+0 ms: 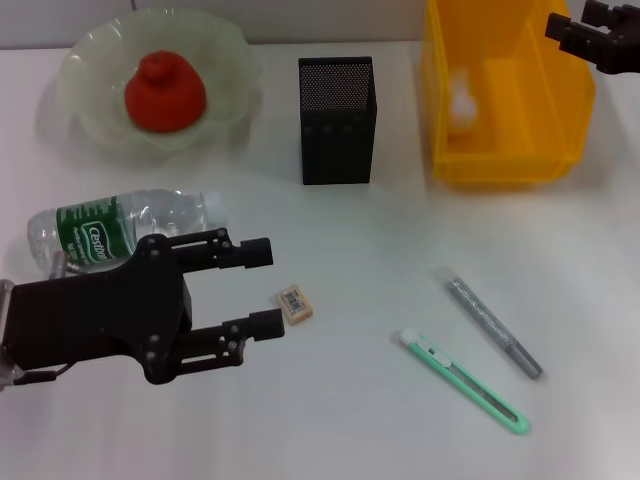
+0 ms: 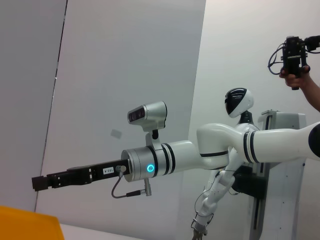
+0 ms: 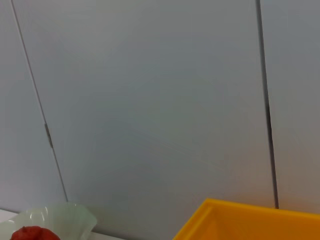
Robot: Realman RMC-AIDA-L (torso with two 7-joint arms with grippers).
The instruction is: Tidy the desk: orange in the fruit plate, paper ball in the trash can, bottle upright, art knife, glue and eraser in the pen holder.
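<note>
Done: orange in plate, paper ball in bin.
Left: bottle lying, eraser, knife, glue.
Left tool: spread wide, holding nothing.

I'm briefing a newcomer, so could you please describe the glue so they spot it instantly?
Start at the yellow trash can on the table's far right, then look nearer. Two slim sticks lie there; the glue is the grey speckled one, while the art knife beside it is flat and mint-green.

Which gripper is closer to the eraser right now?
Left. The left gripper is open with the eraser just beyond its fingers; the right gripper is far off, by the trash can.
</note>
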